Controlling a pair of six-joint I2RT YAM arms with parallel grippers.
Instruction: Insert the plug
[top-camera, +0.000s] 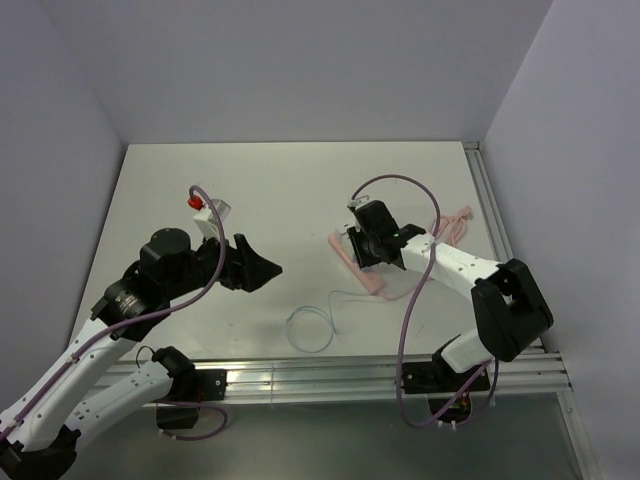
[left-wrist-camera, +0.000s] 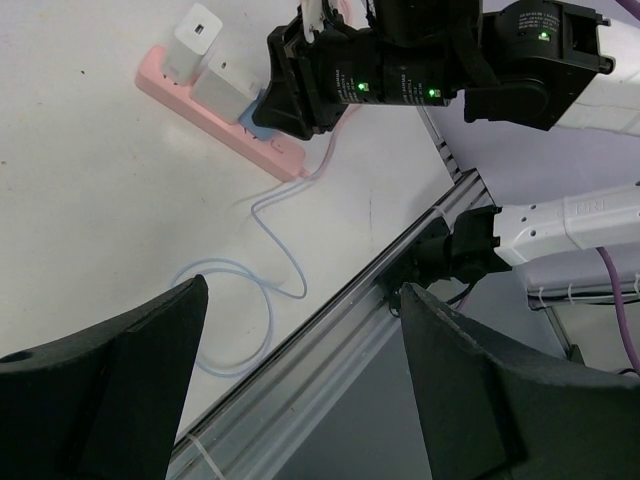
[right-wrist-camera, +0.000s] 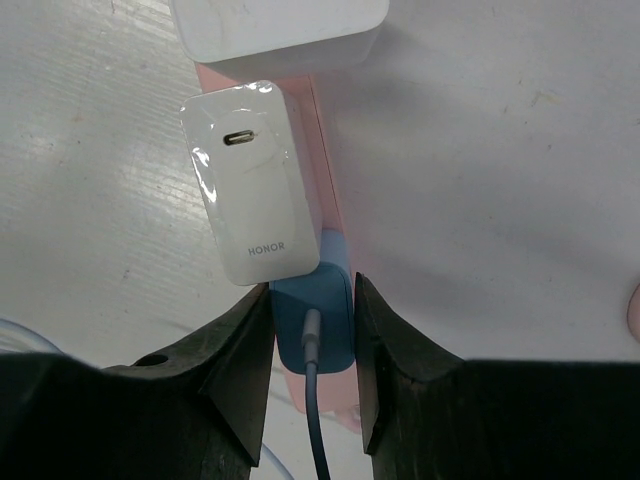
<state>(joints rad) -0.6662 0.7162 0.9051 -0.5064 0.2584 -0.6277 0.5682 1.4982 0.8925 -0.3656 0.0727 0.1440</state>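
From above, the right gripper (top-camera: 364, 252) sits over the pink power strip (top-camera: 375, 284). The left wrist view shows the left gripper (left-wrist-camera: 300, 385) spread wide and empty. The right wrist view shows jaws clamped on the blue plug (right-wrist-camera: 315, 325) beside the white charger (right-wrist-camera: 250, 185). Seating seems underway, and a release of the plug likely comes next.

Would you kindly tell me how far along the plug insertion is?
Done: the blue plug sits on the pink power strip, next to two white chargers. In hand: the right gripper clamps it there; full seating cannot be judged. Remaining: press home if needed, release. The left gripper hangs open.
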